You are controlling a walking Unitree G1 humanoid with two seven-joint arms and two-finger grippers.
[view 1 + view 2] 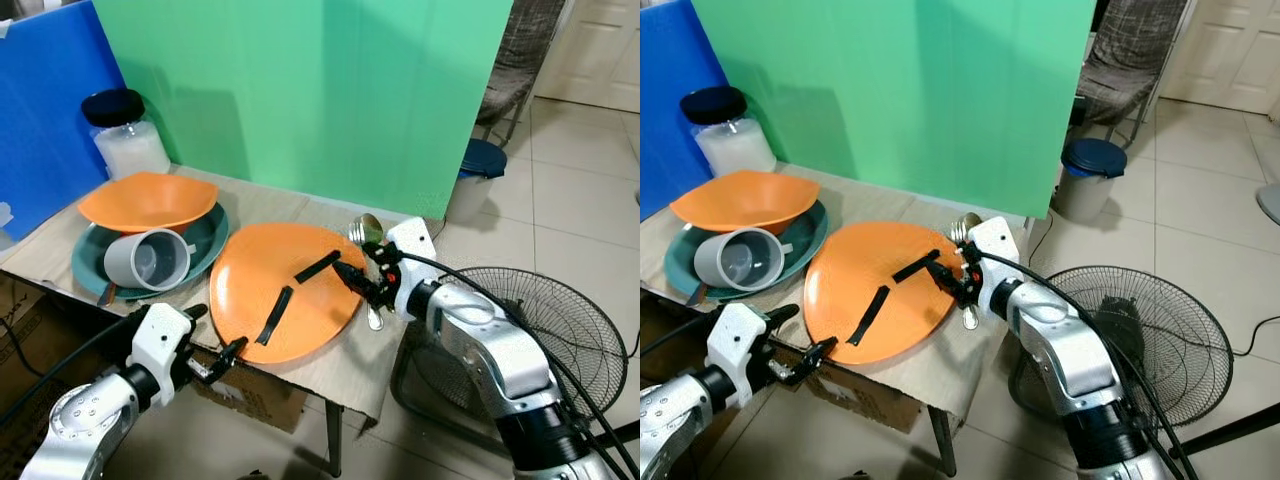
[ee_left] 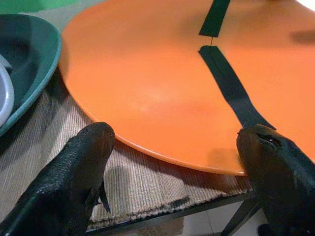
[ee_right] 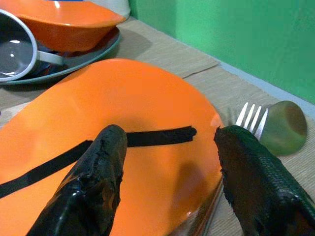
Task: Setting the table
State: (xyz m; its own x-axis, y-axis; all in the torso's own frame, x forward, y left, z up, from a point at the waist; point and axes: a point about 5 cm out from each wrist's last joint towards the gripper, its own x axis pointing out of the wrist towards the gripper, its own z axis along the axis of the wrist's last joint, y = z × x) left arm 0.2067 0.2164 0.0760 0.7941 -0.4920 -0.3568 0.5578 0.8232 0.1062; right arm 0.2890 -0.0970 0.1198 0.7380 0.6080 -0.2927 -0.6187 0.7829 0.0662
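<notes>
A large orange plate (image 1: 250, 280) with two black tape strips (image 1: 273, 315) lies in the middle of the mat-covered table. My right gripper (image 1: 358, 283) is open at the plate's right rim, one finger over the plate and the other beside it (image 3: 170, 135). A spoon (image 1: 366, 229) and a fork (image 3: 251, 118) lie on the mat just beyond that rim. My left gripper (image 1: 215, 335) is open at the table's front edge, its fingertips (image 2: 83, 162) facing the plate's near rim without touching it.
At the left, a teal plate (image 1: 85, 270) carries an orange bowl (image 1: 145, 200) and a grey mug (image 1: 150, 258) lying on its side. A black-lidded jar (image 1: 125, 135) stands behind. A floor fan (image 1: 540, 320) is at the right, with a blue bin (image 1: 483, 160) beyond it.
</notes>
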